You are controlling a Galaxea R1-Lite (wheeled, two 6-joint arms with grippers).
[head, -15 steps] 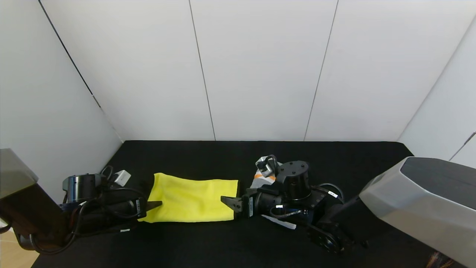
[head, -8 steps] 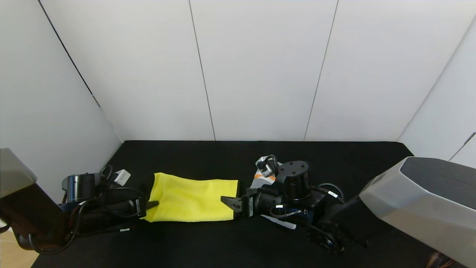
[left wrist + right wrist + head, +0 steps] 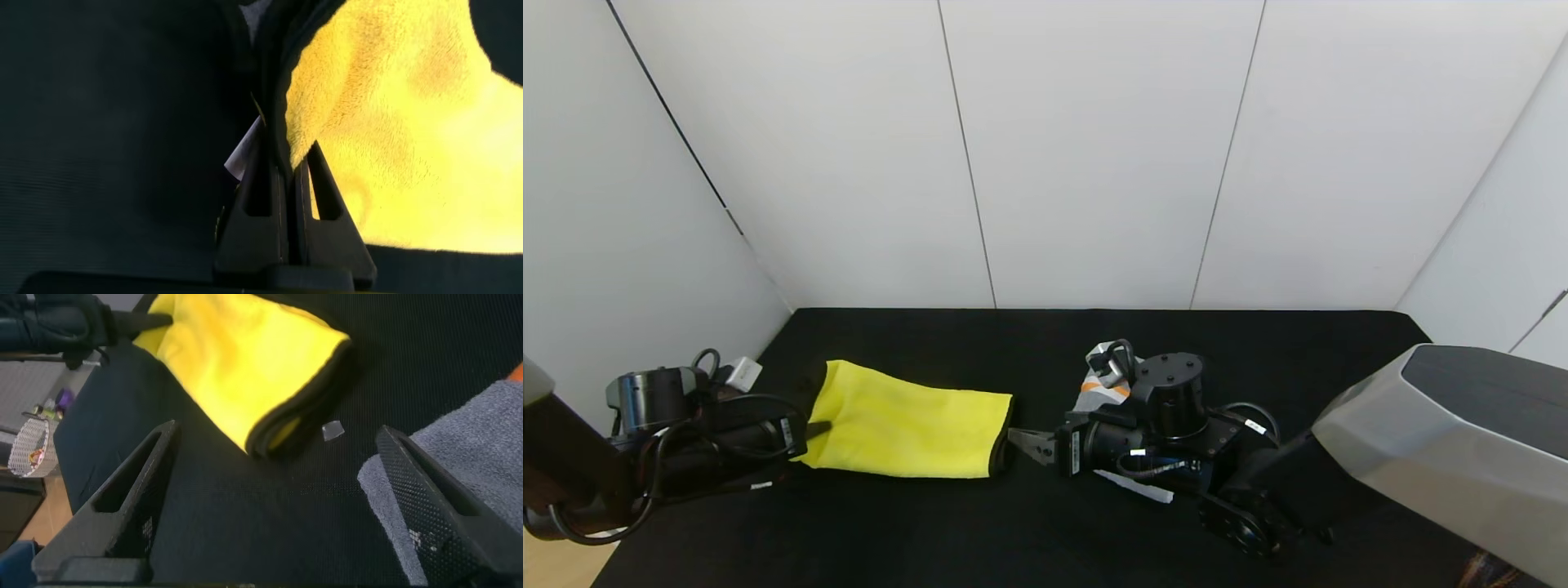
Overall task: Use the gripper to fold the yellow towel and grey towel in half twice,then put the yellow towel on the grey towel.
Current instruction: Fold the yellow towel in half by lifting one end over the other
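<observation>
the yellow towel (image 3: 907, 420) lies folded on the black table (image 3: 1045, 531), left of the grey towel (image 3: 466, 449). the left gripper (image 3: 286, 175) is clamped on its left edge; the right gripper (image 3: 278, 506) hangs spread nearby. light, limp microfibre likely drapes and slides, so corners suit pinching.

The left hand (image 3: 821, 427) has clamped the yellow towel (image 3: 907, 420) and dragged it leftward.

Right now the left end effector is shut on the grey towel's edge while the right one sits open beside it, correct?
Not quite: the left end effector is shut on the yellow towel, not the grey towel, as the left wrist view shows. The right end effector does sit open beside it.
</observation>
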